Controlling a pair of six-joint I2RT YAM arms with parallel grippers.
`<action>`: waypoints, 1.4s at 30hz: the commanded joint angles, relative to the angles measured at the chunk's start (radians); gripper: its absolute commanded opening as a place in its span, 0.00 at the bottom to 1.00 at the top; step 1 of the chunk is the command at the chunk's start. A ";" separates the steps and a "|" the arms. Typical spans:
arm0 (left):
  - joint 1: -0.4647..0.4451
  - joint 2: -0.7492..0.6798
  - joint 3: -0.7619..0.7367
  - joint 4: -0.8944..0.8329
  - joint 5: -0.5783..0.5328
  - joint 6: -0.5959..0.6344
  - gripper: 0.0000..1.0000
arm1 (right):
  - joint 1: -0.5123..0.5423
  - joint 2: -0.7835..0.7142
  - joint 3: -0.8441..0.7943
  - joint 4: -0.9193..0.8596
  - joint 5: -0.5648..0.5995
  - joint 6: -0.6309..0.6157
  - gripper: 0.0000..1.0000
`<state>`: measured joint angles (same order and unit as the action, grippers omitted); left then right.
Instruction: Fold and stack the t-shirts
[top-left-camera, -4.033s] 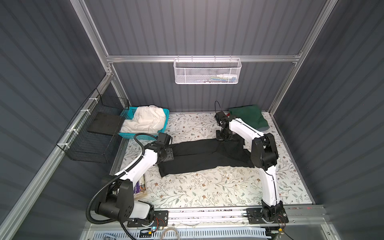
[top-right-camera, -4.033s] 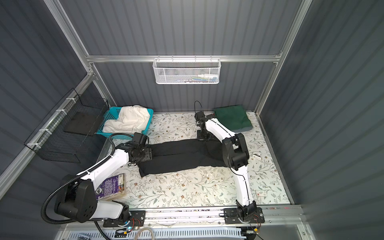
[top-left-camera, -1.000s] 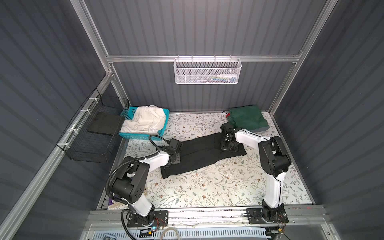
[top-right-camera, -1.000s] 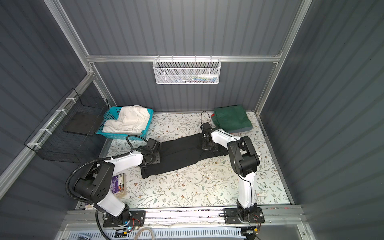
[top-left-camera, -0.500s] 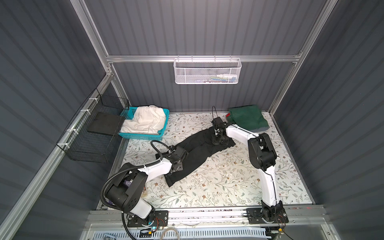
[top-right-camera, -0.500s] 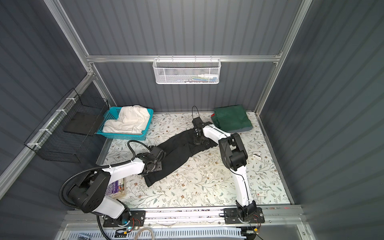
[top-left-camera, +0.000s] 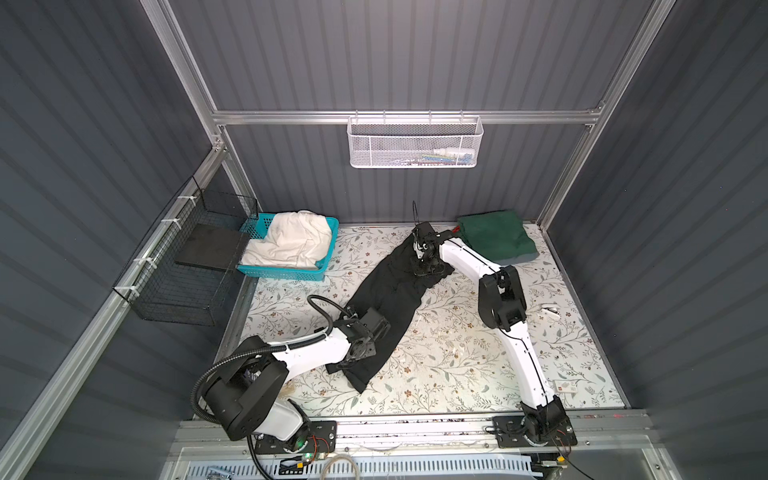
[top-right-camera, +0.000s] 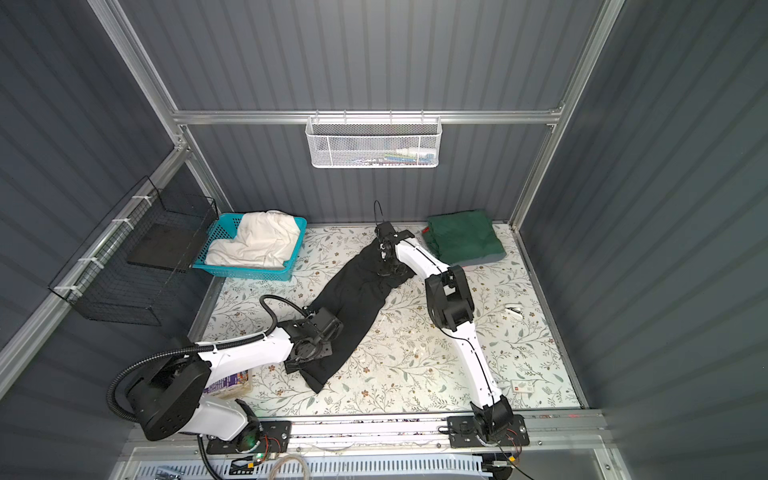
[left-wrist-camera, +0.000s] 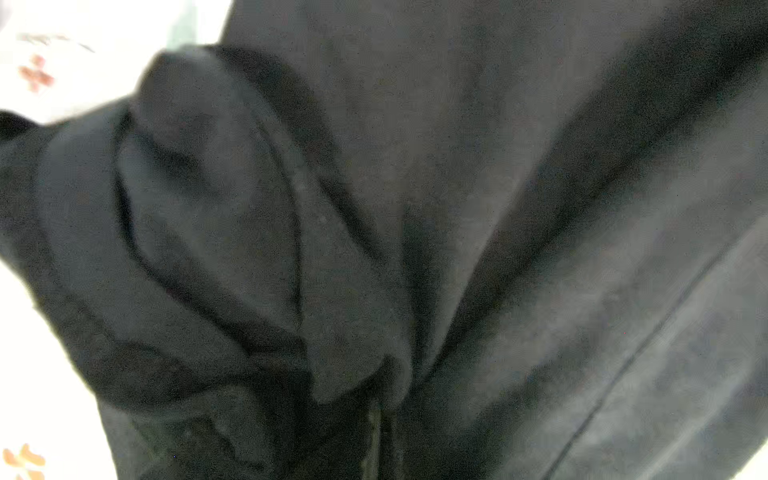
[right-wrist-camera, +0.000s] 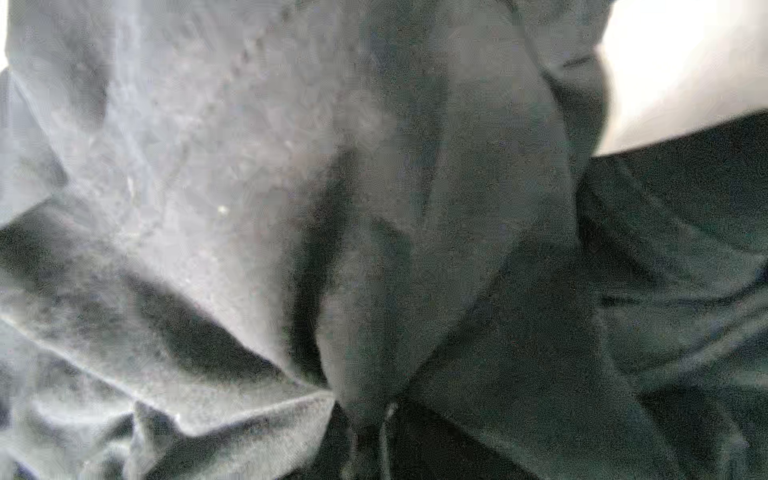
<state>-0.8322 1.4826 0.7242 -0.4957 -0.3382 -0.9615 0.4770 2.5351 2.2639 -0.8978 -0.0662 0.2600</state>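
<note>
On your far left, the black wire basket (top-left-camera: 178, 270) hangs on the side wall. Beside it, at the back left of the flowered table (top-left-camera: 457, 353), the turquoise basket (top-left-camera: 286, 272) holds the cream-white t-shirt (top-left-camera: 291, 241), heaped and unfolded.

Moving right, your left gripper (top-left-camera: 352, 362) sits low at the near end of the black t-shirt (top-left-camera: 395, 291). Its jaws are closed on the cloth. In the left wrist view the black t-shirt (left-wrist-camera: 457, 166) fills the picture and its folds draw in to the pinch.

The shirt runs as a long narrow band, slanting from the near left up toward the back right. It lies on the table between the two arms in both top views.

At its far end your right gripper (top-left-camera: 424, 271) points down into the bunched cloth, jaws likewise closed on it. The right wrist view shows only creased black fabric (right-wrist-camera: 498, 332) gathering at the pinch.

Further right, in the back right corner, the dark green t-shirt (top-left-camera: 494, 241) lies folded, close beside the far end of the black one. An edge of the grey t-shirt (top-left-camera: 521, 259) shows beneath it.
</note>
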 joint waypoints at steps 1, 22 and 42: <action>-0.066 0.051 0.008 -0.088 0.118 -0.106 0.09 | -0.015 0.057 0.063 -0.068 -0.013 -0.043 0.07; -0.401 0.057 0.259 -0.414 -0.138 -0.385 0.56 | -0.092 0.053 0.146 -0.019 -0.062 -0.090 0.17; -0.432 -0.516 0.045 -0.589 -0.404 -0.470 0.99 | -0.110 -0.466 -0.320 0.107 0.057 0.076 0.86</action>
<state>-1.2636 1.0286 0.8043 -0.9924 -0.6636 -1.3972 0.3672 2.0724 2.0472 -0.7906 -0.0765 0.2806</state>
